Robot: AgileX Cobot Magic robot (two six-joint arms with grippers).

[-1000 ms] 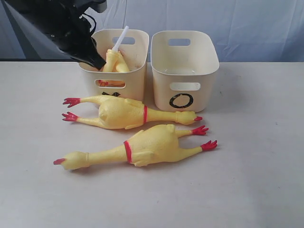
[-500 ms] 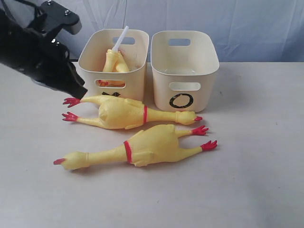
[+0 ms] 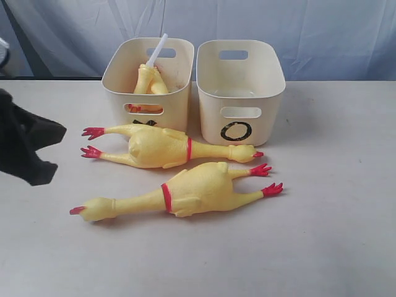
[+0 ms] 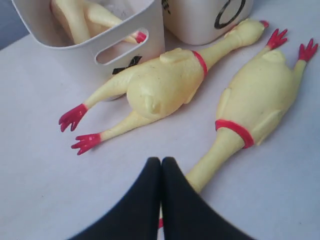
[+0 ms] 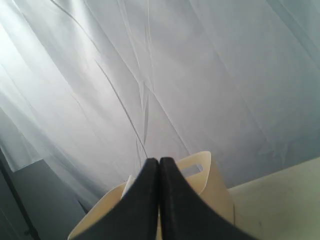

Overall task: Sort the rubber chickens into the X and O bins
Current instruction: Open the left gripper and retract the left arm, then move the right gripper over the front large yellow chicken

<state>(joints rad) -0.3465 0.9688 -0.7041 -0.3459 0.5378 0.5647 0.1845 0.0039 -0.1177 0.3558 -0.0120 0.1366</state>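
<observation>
Two large rubber chickens lie on the table in front of the bins, the far one (image 3: 161, 147) (image 4: 160, 85) and the near one (image 3: 192, 190) (image 4: 257, 100). Smaller chickens (image 3: 150, 80) (image 4: 80, 17) rest inside the X bin (image 3: 176, 102) (image 4: 150, 37), and a white tube (image 3: 157, 51) sticks up from it. The O bin (image 3: 240, 124) (image 4: 200, 22) stands beside it with nothing showing inside. My left gripper (image 3: 60, 132) (image 4: 161, 161) is shut and holds nothing, hovering at the left over bare table beside the chickens. My right gripper (image 5: 159, 161) is shut and empty, raised high with a cream bin (image 5: 212, 175) behind it.
A pale tabletop (image 3: 322, 235) spreads around the chickens. A wrinkled light blue backdrop (image 3: 309, 31) hangs behind the bins. The right arm does not show in the exterior view.
My left arm has drawn back from over the X bin, moving left and down toward the table's left edge. The chickens and bins have not moved.
</observation>
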